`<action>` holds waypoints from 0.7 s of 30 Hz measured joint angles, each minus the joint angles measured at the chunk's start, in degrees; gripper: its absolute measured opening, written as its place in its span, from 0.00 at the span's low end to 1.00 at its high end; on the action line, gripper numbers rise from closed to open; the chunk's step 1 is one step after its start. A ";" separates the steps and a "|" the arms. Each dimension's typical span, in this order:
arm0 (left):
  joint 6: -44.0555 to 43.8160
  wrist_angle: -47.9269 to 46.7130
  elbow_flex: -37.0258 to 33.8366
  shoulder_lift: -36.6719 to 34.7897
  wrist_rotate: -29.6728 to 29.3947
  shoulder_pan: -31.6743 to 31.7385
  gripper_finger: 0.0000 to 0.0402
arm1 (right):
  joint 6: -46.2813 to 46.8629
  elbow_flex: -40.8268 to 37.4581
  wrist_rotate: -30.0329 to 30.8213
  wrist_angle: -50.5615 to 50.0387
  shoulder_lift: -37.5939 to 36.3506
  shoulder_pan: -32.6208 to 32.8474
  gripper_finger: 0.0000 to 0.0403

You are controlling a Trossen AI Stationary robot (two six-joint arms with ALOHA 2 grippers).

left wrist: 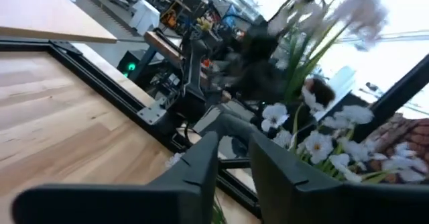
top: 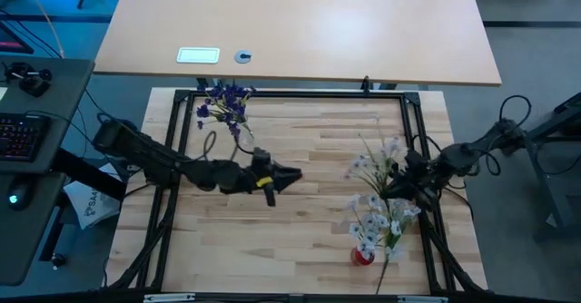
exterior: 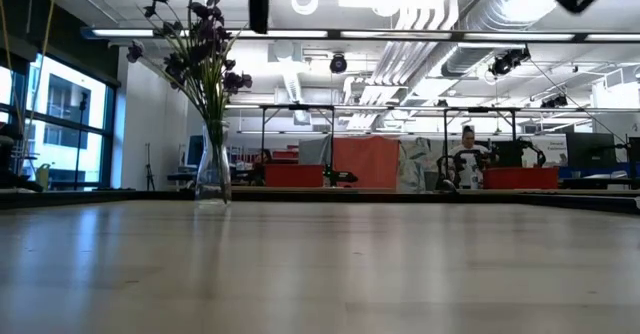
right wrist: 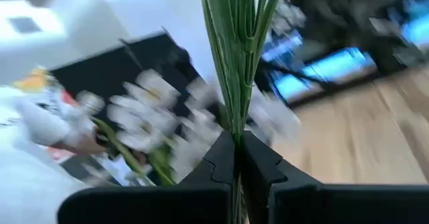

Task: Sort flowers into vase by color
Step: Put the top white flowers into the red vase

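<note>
Fingers pinch green stems

Right gripper (right wrist: 237,158) is squeezed tight on a bunch of white flowers (top: 379,162) over the table's (top: 300,239) right side. Left gripper (top: 292,177) waits mid-table, fingers slightly apart, holding nothing. Purple flowers (exterior: 195,44) stand in a glass vase (exterior: 212,174).

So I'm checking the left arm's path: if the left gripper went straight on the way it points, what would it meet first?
Probably the white flowers. The left gripper points across bare table toward them, held by the right gripper; depth is unclear.
</note>
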 joint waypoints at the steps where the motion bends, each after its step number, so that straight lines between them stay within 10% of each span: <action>1: 0.02 -0.29 0.89 0.96 -0.05 -0.08 0.16 | -1.17 0.00 0.06 2.43 0.14 0.97 0.00; 21: 0.43 -1.29 2.76 3.76 0.02 0.45 0.00 | -25.86 0.05 4.02 33.78 -2.66 6.13 0.00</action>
